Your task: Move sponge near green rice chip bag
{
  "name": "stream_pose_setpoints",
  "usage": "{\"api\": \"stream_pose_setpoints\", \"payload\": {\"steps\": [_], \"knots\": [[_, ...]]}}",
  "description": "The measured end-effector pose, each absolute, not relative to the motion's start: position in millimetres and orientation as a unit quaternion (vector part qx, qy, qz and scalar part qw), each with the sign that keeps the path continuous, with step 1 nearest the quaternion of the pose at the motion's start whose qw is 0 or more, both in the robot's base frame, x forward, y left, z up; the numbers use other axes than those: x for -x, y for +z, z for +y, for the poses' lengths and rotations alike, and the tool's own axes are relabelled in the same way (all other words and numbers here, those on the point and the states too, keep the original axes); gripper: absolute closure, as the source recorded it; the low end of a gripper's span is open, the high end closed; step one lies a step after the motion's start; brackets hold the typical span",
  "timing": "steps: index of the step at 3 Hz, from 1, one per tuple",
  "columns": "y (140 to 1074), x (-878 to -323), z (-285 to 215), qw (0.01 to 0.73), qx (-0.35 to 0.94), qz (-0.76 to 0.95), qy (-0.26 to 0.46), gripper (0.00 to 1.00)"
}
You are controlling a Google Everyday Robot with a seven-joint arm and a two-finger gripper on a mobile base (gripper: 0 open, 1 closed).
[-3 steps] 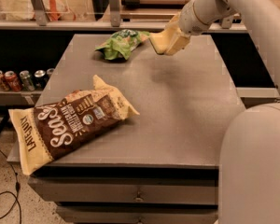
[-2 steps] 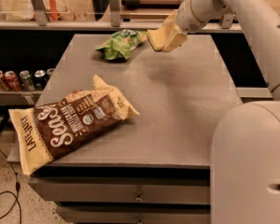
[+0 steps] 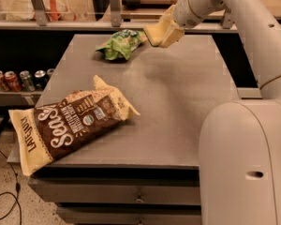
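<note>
**Sponge** [image 3: 155,32]: pale yellow foam block, carried clear of the grey table [image 3: 187,107], just right of the green rice chip bag [image 3: 122,43].

**Gripper** [image 3: 166,28]: opening at the sponge, on the side away from the green rice chip bag (cream fingers against yellow foam, so the line between them is hard to trace).

**Change:** over the last second the sponge edges leftward toward the green rice chip bag. The gap is now small, with no contact.

**Green rice chip bag:** unmoved.

**Large brown chip bag** [image 3: 70,125]: unmoved, well in front and to the left of the green rice chip bag.

**Assessment:** the carry looks nearly complete; the gripper is opening.
</note>
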State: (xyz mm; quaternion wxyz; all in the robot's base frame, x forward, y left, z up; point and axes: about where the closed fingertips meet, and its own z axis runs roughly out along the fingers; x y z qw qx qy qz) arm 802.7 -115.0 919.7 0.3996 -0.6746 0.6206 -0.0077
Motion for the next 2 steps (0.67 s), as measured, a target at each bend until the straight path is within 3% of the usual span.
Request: {"api": "stream_pose_setpoints", "payload": {"steps": [2], "knots": [[921.2,-808.4,-110.7,0.405,0.675,0.616,-0.002,0.12]]}}
